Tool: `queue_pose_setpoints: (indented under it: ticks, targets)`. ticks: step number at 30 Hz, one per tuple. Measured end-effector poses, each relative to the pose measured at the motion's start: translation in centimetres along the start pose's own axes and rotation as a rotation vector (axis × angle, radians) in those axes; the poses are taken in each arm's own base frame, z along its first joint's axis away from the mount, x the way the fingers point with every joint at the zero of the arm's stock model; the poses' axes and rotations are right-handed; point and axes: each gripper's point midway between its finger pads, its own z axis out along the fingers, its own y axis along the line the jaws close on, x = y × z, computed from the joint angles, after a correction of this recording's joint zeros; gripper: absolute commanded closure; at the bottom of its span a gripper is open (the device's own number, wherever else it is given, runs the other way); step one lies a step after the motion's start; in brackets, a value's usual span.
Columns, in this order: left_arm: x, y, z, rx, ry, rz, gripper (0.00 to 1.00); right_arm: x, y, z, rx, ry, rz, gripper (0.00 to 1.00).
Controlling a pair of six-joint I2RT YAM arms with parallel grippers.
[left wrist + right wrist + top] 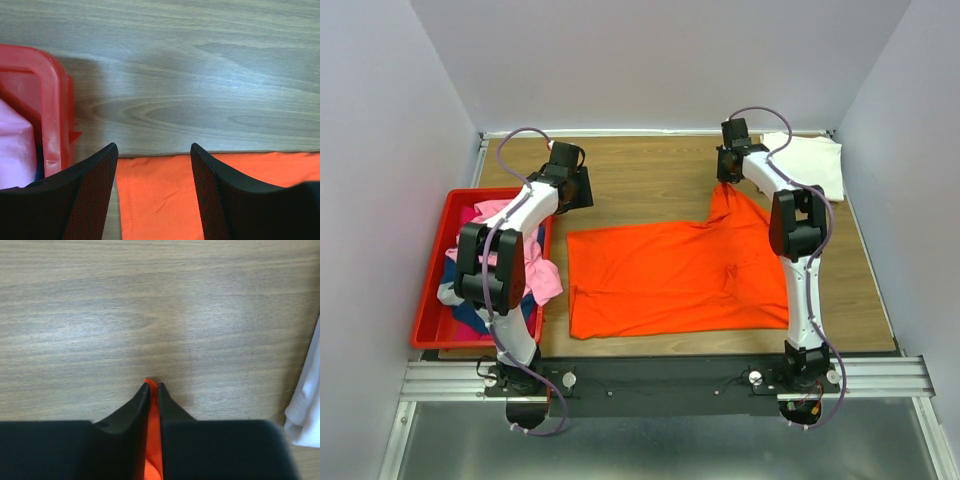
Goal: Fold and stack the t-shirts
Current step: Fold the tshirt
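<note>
Your right gripper [152, 386] is clenched on the bright orange cloth t-shirt [660, 275], pinching the corner farthest from the red plastic bin [430, 285], probably to pull it flat. The shirt lies spread just beside that bin. Your left gripper [152, 150] hangs released over its bin-side edge.

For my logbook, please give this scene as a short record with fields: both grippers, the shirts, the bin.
orange t-shirt: spread on the table
right gripper: shut on the orange t-shirt's far corner
left gripper: open, holding nothing
white t-shirt: table's far right corner
red bin: left side, holds pink t-shirt, dark blue t-shirt
</note>
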Motion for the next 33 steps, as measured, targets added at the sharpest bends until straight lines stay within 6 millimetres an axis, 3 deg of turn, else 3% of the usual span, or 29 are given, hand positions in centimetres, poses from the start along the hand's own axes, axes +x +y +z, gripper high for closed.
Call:
queue_pose_setpoints:
  ticks: [6,9,20,33]
  targets:
    - [0.5,0.3,0.5,-0.009,0.020,0.008,0.32,0.0,-0.3,0.1,0.018,-0.007,0.006,1.00]
    - [0.4,0.3,0.8,-0.011,0.024,0.016,0.32,0.1,-1.0,0.0,0.038,-0.014,0.018,1.00]
    - [1.7,0.7,2.5,-0.028,0.076,0.048,0.38,1.5,-7.6,-1.1,0.161,0.020,0.093,1.00]
    - [3.8,1.5,2.7,-0.052,0.147,0.063,0.38,1.8,-10.1,-1.2,0.217,0.026,0.157,1.00]
